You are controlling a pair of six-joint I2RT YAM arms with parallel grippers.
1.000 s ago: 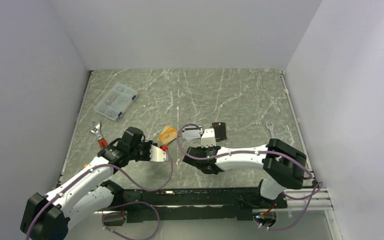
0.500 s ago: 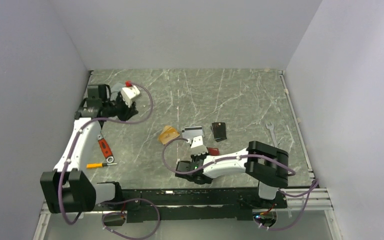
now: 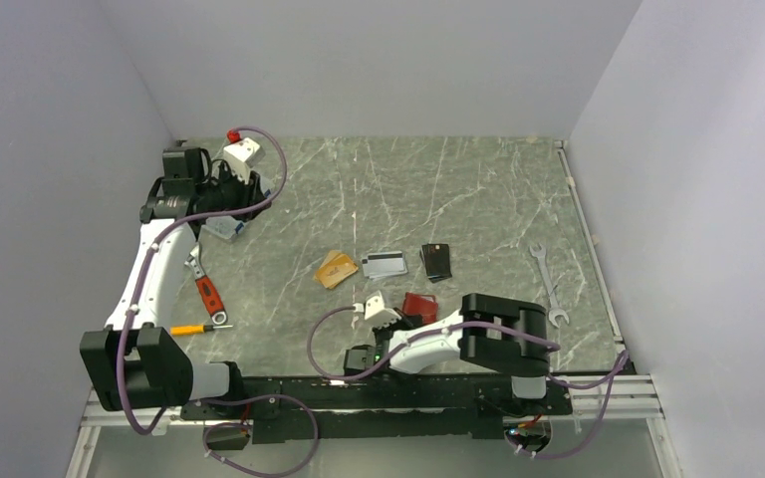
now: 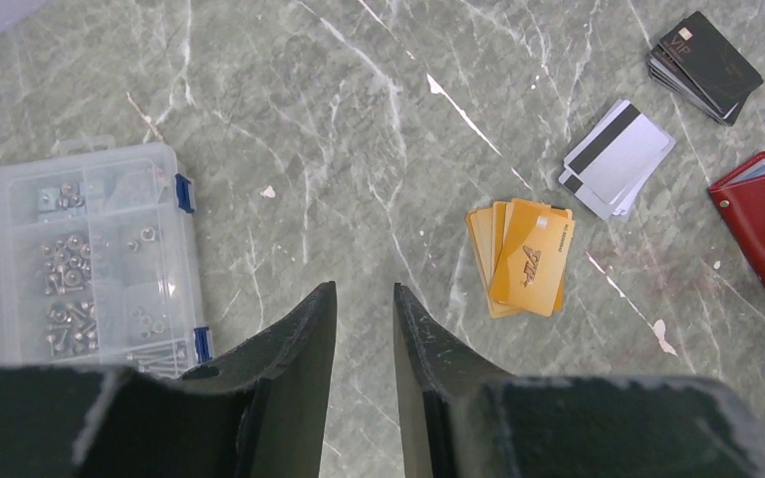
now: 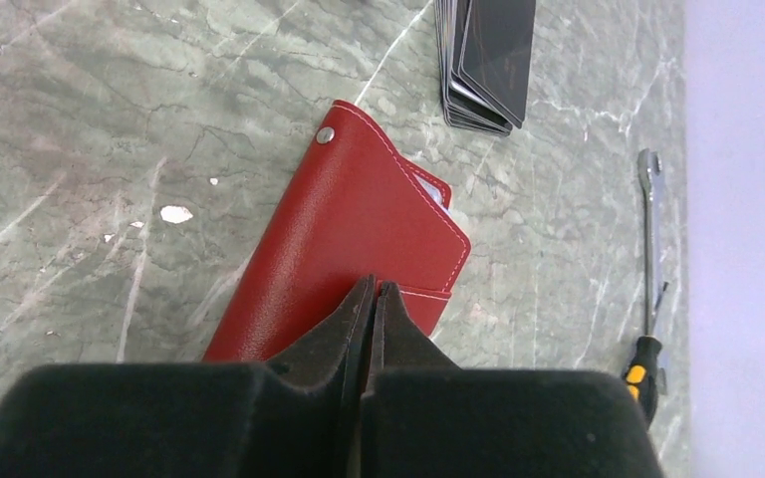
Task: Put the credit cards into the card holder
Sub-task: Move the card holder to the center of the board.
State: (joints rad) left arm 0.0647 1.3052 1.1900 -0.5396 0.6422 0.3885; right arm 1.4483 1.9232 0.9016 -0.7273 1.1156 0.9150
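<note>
Wallet flanked near-left by right gripper; gold cards, silver cards, black cards crowd far side; right side open.

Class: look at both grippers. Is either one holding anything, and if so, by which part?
Nothing is held. The left gripper is empty, jaws slightly apart above the table. The right gripper is shut and empty over the red card holder.
</note>
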